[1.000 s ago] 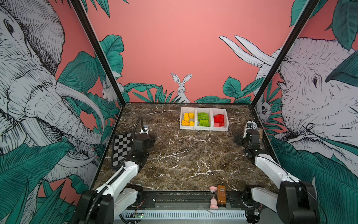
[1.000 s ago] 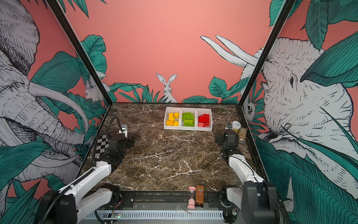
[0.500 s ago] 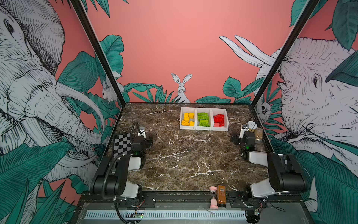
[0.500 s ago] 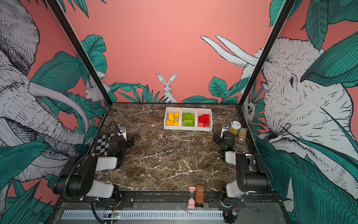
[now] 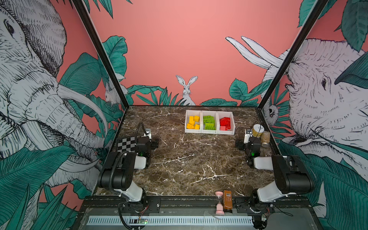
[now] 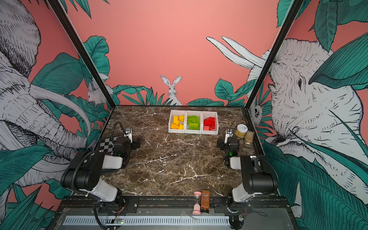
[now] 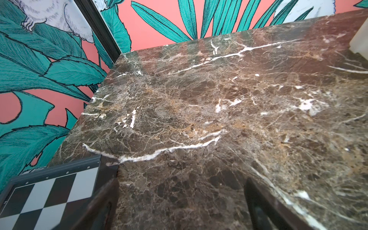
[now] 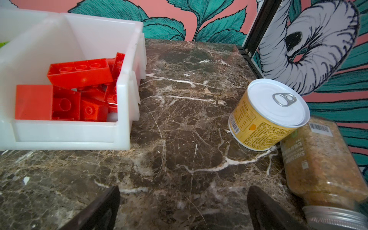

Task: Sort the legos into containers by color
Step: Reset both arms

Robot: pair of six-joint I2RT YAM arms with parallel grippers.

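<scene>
Legos (image 5: 208,122) inside containers (image 5: 209,131) at far edge of table (image 5: 189,159)

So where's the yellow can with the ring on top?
In both top views the yellow can stands by the right edge of the table, next to a lying spice jar, just beyond the right gripper and right of the bin of red legos.

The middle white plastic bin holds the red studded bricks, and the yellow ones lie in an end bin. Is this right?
No: the middle white plastic bin holds lime green studded bricks, as both top views show. The red studded bricks fill the other end bin.
</scene>
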